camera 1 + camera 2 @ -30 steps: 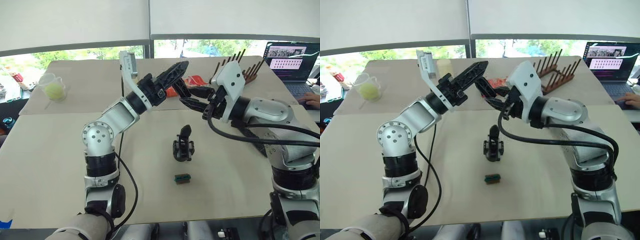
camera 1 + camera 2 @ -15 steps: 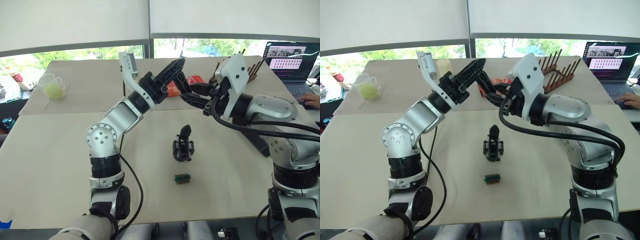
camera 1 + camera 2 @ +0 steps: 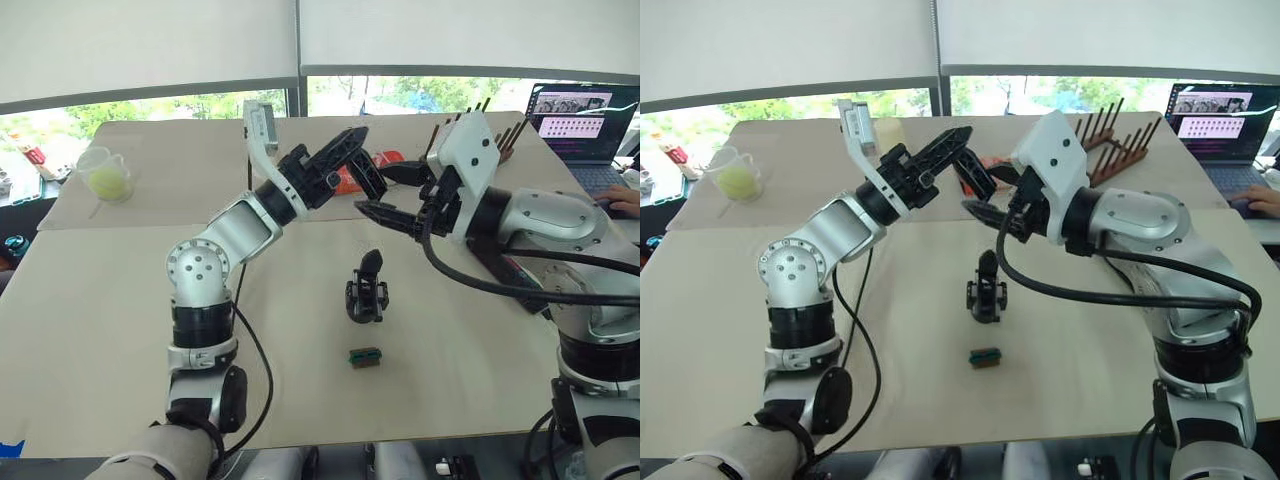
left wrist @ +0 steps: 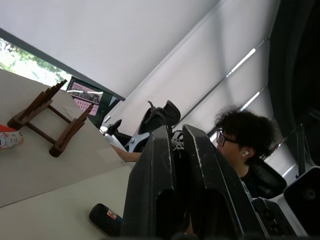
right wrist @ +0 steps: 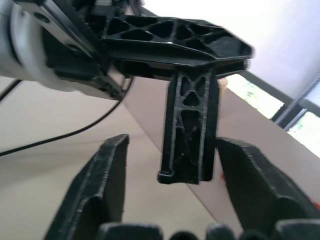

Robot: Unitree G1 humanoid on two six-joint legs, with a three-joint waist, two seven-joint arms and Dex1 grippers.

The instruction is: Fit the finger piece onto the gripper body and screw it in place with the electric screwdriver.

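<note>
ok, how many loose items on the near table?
3: gripper body upright mid-table, green block just nearer the robot, screwdriver partly under the right arm. Arms may hide more. The finger piece is held in the left gripper.

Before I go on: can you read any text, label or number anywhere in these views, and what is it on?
None can be read.
laptop screen: rows of small images and lines, too small to read.
electric screwdriver: small red label, blurred.
red packet on the table: no legible print.
</note>
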